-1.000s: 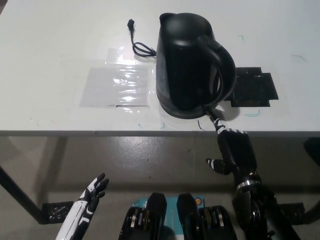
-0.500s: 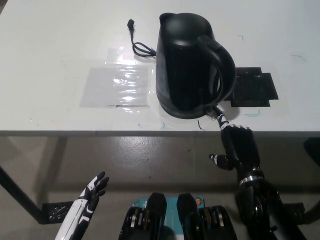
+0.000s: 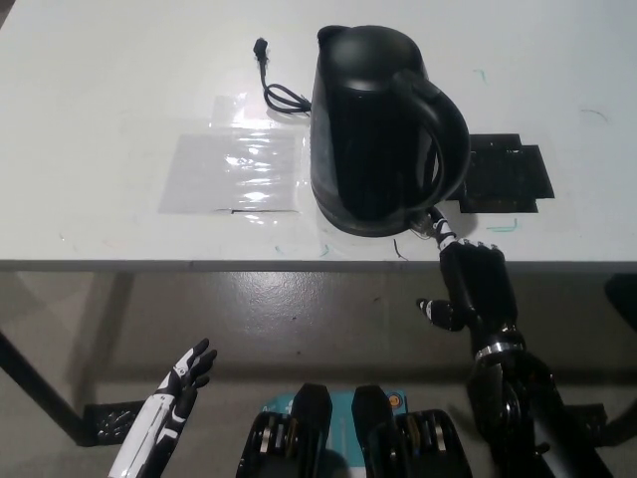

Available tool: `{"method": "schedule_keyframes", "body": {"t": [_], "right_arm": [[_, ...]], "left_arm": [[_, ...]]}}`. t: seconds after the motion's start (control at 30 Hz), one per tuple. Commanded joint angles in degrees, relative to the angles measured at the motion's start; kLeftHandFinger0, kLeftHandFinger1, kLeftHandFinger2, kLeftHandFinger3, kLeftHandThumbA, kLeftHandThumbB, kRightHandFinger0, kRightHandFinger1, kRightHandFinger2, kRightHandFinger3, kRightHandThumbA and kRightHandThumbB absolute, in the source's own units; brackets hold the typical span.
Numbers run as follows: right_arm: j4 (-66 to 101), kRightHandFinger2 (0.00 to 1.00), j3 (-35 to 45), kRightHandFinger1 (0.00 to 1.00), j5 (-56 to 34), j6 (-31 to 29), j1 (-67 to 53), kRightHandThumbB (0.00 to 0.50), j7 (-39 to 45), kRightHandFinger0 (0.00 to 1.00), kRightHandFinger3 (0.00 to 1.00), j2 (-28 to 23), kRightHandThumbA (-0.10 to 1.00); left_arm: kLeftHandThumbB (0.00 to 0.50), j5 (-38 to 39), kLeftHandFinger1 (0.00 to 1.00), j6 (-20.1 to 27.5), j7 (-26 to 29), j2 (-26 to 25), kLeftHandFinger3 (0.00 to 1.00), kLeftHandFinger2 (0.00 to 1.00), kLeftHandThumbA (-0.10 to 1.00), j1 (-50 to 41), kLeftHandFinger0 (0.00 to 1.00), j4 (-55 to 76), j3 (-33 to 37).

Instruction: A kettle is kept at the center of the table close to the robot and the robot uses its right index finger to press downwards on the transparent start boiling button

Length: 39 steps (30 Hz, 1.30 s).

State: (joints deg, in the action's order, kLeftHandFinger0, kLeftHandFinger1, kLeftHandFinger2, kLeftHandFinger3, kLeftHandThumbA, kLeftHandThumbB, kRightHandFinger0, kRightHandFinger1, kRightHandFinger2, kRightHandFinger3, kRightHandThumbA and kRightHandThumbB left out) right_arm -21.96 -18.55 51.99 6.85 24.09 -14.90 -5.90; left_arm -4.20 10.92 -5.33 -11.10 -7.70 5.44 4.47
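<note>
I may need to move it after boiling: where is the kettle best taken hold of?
Probably by the looped handle of the kettle, reached from the robot's right: it arches out on that side with an open gap for fingers, while the body is wide and smooth.

A single head view looks steeply down from above the near edge of the white surface point(image 3: 119, 90), fairly close; the surface fills the upper half, the floor point(image 3: 299, 319) below it the lower half.
</note>
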Motion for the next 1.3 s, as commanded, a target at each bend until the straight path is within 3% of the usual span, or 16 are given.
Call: {"method": "schedule_keyframes", "body": {"t": [0.0, 0.87, 1.07, 1.23, 1.27], "right_arm": [[-0.31, 0.0, -0.58, 0.0, -0.65, -0.07, 3.04, 0.23, -1.22, 0.0, 1.0, 0.55, 1.0], [-9.5, 0.0, -4.54, 0.0, -1.04, -1.65, 3.19, 0.236, -4.03, 0.0, 1.0, 1.4, 1.0], [-4.28, 0.0, -4.05, 0.0, -1.37, -0.76, 2.03, 0.226, -3.04, 0.0, 1.0, 0.51, 1.0], [1.39, 0.0, -3.28, 0.0, -1.22, -2.1, 0.55, 0.252, -5.58, 0.0, 1.0, -0.35, 1.0], [3.91, 0.3, -2.32, 0.12, -3.48, -4.25, -0.03, 0.276, -5.42, 0.1, 1.0, -0.6, 1.0]], "left_arm": [[0.322, -0.02, 1.0, 1.15, -1.04, -0.86, 1.0, 1.0, 1.0, 0.82, 1.0, 1.69, -0.09], [0.322, 0.32, 1.0, 1.51, -1.07, -1.0, 1.0, 1.0, 1.0, 1.22, 1.0, 1.69, -0.06], [0.333, 0.08, 1.0, 1.16, -0.99, -1.08, 1.0, 1.0, 1.0, 1.13, 1.0, 1.77, -0.13], [0.325, 0.36, 1.0, 1.71, -0.93, -0.88, 1.0, 1.0, 1.0, 0.86, 1.0, 1.44, -0.12], [0.331, 0.23, 1.0, 1.58, -0.87, -0.85, 1.0, 1.0, 1.0, 0.97, 1.0, 1.39, -0.11]]}}
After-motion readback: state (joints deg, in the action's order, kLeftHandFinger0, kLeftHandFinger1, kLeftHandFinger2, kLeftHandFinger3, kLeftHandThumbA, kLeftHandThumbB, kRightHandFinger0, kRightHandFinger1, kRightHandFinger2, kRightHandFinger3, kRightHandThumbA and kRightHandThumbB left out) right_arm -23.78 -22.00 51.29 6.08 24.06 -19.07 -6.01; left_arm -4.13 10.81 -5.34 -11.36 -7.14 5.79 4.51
